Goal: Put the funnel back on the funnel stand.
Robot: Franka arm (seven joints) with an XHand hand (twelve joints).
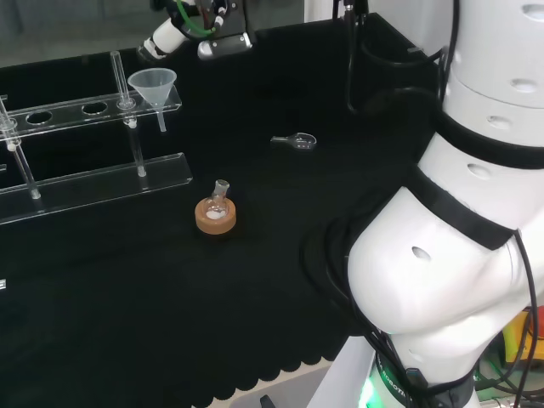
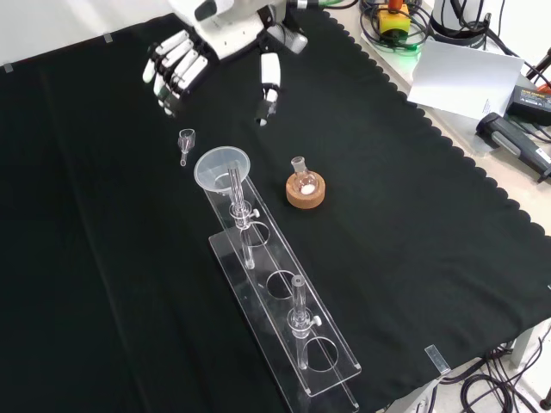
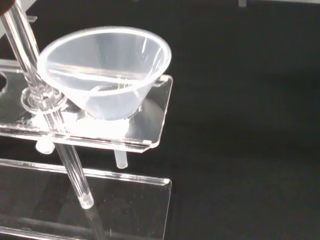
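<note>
The funnel (image 2: 221, 168) sits in the end hole of the clear funnel stand (image 2: 284, 301), stem hanging through, so it stays upright. The hand (image 2: 176, 67) hovers beyond it, fingers relaxed, holding nothing.

A black cloth (image 2: 413, 258) with a scalloped edge covers the tabletop. In the front view, toward two o'clock beyond the cloth's edge, a white sheet (image 2: 465, 77) lies on a pale surface among black cables (image 2: 465, 21). At ten o'clock a pale wall (image 2: 52, 26) rises.
</note>
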